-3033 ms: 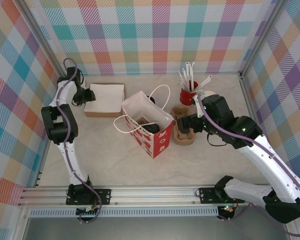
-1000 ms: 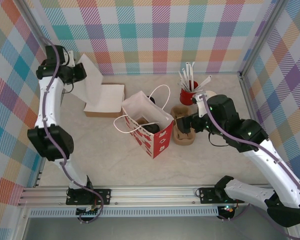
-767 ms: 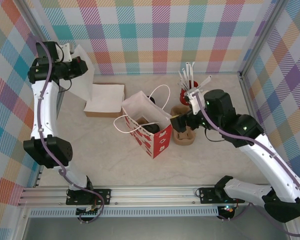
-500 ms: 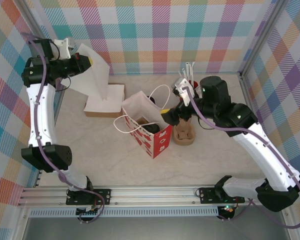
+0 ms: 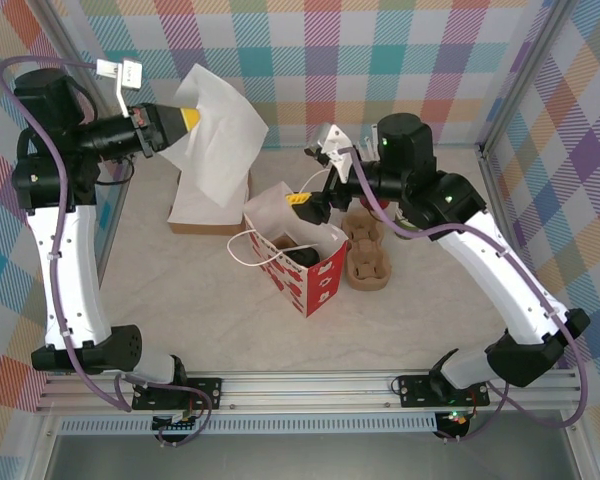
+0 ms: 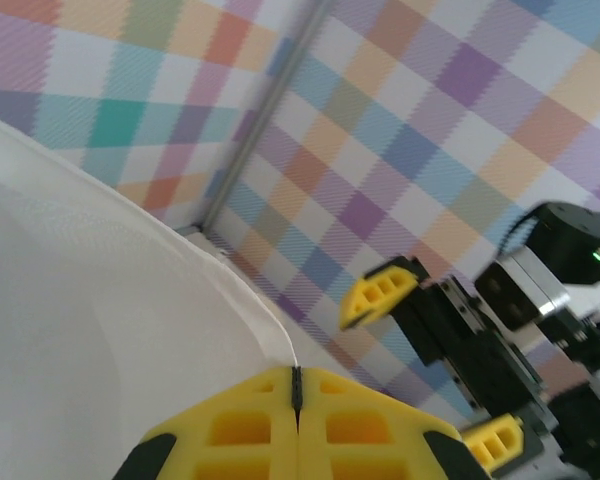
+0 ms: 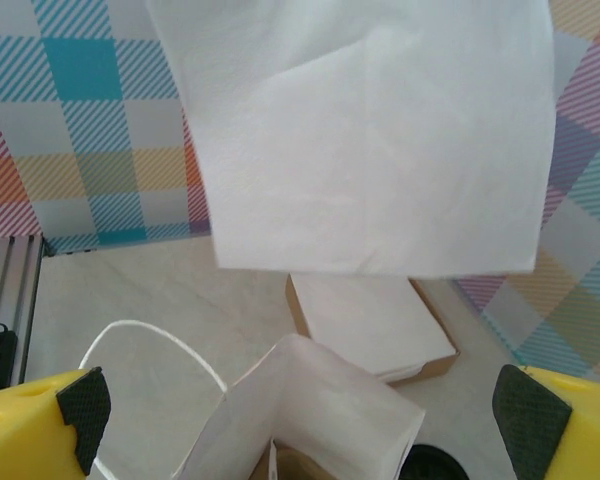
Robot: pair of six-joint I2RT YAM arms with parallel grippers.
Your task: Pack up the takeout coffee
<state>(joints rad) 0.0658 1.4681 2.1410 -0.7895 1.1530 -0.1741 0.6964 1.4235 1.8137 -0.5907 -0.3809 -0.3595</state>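
A red-and-white paper bag point(image 5: 310, 275) stands open mid-table. Inside it shows a dark round lid point(image 5: 302, 256), apparently the takeout coffee; its olive side is hidden. My left gripper point(image 5: 187, 119) is raised high at the back left, shut on the corner of a white napkin point(image 5: 223, 140) that hangs from it. Its yellow jaws meet on the sheet's edge point(image 6: 280, 345). My right gripper point(image 5: 315, 193) hovers open just behind the bag's rear edge, nothing between its fingers point(image 7: 40, 425). The hanging napkin point(image 7: 370, 130) faces it above the bag's white rim point(image 7: 320, 390).
A brown box of napkins point(image 5: 205, 208) lies left of the bag. A cardboard cup holder point(image 5: 365, 252) sits right of it. The bag's white handles point(image 5: 242, 250) loop outward. A black round edge point(image 7: 440, 466) shows beside the bag.
The left arm lifted the napkin off the box, up and backward. The right gripper left the cup holder and swung up and left to behind the bag, staying open.
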